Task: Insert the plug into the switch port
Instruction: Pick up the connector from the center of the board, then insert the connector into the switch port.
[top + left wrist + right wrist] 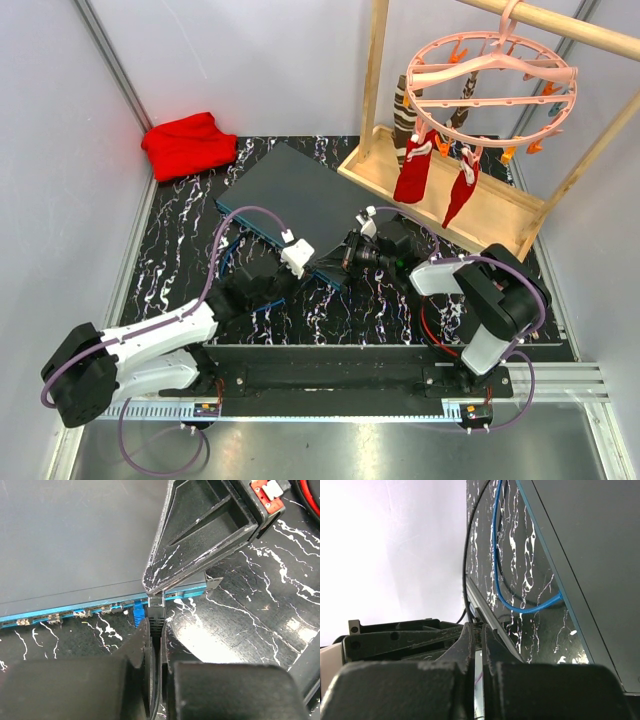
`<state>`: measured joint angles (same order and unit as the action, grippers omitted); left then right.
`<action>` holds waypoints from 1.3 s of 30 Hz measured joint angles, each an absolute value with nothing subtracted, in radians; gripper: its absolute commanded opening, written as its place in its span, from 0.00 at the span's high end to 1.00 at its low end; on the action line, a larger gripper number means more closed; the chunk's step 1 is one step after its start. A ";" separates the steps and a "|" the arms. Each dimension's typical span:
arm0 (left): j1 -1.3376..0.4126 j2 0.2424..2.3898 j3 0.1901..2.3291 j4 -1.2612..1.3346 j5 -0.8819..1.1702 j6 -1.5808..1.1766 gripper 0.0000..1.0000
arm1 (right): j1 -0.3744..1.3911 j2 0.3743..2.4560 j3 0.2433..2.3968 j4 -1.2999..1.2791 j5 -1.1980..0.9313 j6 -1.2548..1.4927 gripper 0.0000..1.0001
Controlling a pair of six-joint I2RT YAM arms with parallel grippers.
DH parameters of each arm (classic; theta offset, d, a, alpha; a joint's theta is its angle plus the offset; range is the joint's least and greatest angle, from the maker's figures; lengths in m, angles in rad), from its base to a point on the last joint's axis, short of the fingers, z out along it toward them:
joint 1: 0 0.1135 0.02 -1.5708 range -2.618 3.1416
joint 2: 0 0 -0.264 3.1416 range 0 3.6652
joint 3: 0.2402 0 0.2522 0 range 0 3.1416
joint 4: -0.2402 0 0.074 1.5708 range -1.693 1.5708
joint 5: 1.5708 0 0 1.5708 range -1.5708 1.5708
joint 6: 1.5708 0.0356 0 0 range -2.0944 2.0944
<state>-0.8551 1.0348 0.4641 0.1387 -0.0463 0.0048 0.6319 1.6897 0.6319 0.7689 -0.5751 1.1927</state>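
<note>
Clamped in the left gripper, the plug is in the air above the switch's teal front edge near the corner, not yet at a port, with the right gripper still closed on the plug's head; pushing home is left to do

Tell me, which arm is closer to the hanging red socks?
Right. The right arm lies just in front of the socks, the right claw at the switch; the left arm reaches in from the far left.
</note>
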 measured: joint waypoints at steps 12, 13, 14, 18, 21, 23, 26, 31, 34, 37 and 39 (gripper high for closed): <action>-0.855 1.082 0.464 0.130 -0.038 -0.068 1.00 | 0.640 1.574 0.724 0.463 -0.483 0.859 0.16; -0.855 1.098 0.464 0.127 -0.038 -0.076 1.00 | 0.641 1.562 0.752 0.416 -0.453 0.802 0.13; -0.857 1.118 0.464 0.121 -0.037 -0.082 1.00 | 0.641 1.551 0.780 0.374 -0.428 0.742 0.07; -0.867 1.204 0.474 0.089 -0.037 -0.108 1.00 | 0.638 1.534 0.861 0.262 -0.303 0.532 0.00; -0.873 1.254 0.492 0.062 -0.038 -0.120 1.00 | 0.626 1.536 0.886 0.203 -0.208 0.398 0.00; -0.874 1.277 0.505 0.052 -0.039 -0.125 1.00 | 0.615 1.545 0.896 0.179 -0.162 0.334 0.00; -0.875 1.312 0.529 0.052 -0.048 -0.129 1.00 | 0.593 1.575 0.913 0.165 -0.113 0.266 0.00; -0.875 1.372 0.566 0.061 -0.067 -0.133 1.00 | 0.569 1.633 0.923 0.167 -0.074 0.204 0.00; -0.875 1.406 0.577 0.060 -0.083 -0.134 1.00 | 0.568 1.659 0.928 0.167 -0.066 0.183 0.00; -0.875 1.425 0.580 0.056 -0.103 -0.140 1.00 | 0.568 1.673 0.928 0.167 -0.066 0.168 0.00; -0.875 1.433 0.584 0.051 -0.118 -0.146 1.00 | 0.568 1.677 0.928 0.167 -0.067 0.160 0.00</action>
